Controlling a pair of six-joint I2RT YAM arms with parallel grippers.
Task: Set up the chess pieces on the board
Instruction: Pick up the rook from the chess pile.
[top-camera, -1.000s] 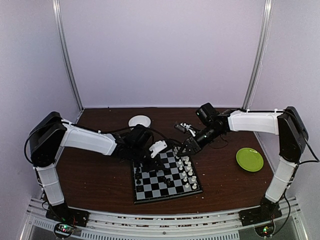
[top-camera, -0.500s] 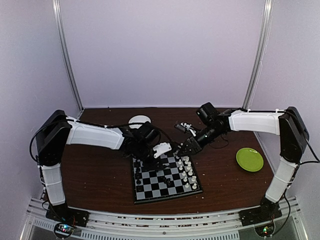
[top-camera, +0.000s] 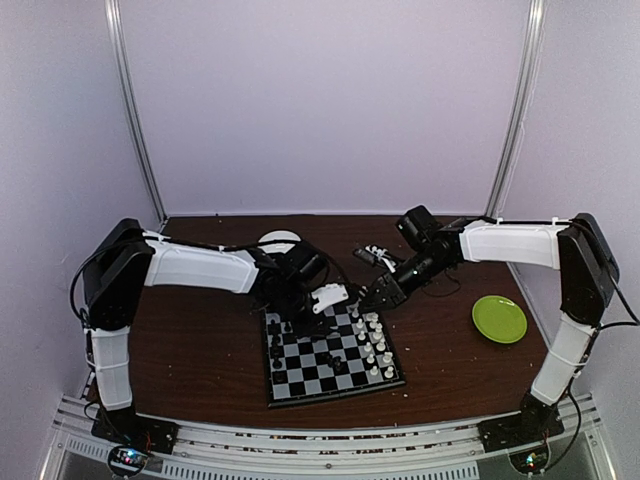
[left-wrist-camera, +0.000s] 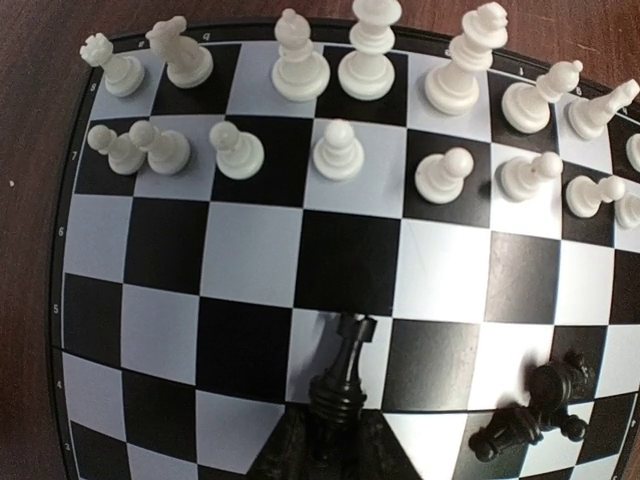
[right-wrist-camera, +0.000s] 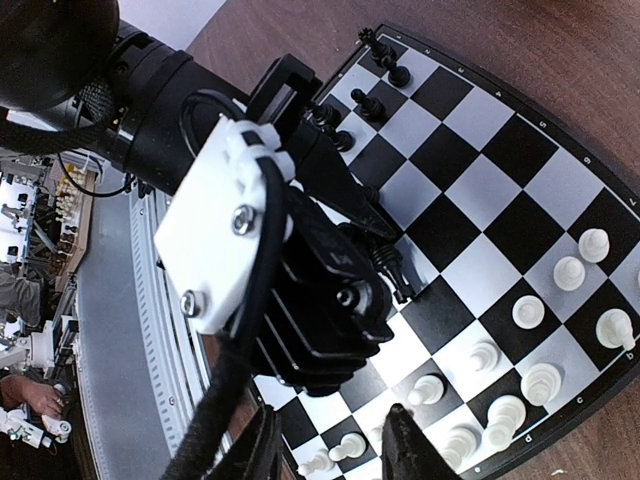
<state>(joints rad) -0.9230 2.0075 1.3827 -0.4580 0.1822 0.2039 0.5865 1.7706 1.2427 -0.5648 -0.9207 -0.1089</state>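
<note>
Left wrist view: a small black plastic chessman with a crowned top (left-wrist-camera: 347, 360) is clenched, tilted, in the left tool (left-wrist-camera: 330, 445) over the middle of the black-and-white checkered chessboard (left-wrist-camera: 250, 250). White plastic chessmen (left-wrist-camera: 340, 150) are ranked in two rows along one edge. The right tool (right-wrist-camera: 335, 455) hangs released and empty above them. Placing of a black piece is judged to be in hand; next, it must be carried to its home square and stood upright.

From above, the chess pieces (top-camera: 372, 345) are too small to name. The left arm (top-camera: 200, 268) hides part of the white bowl (top-camera: 278, 240), and the left gripper (left-wrist-camera: 335, 440) hides the base of the black piece (left-wrist-camera: 345, 365).
</note>
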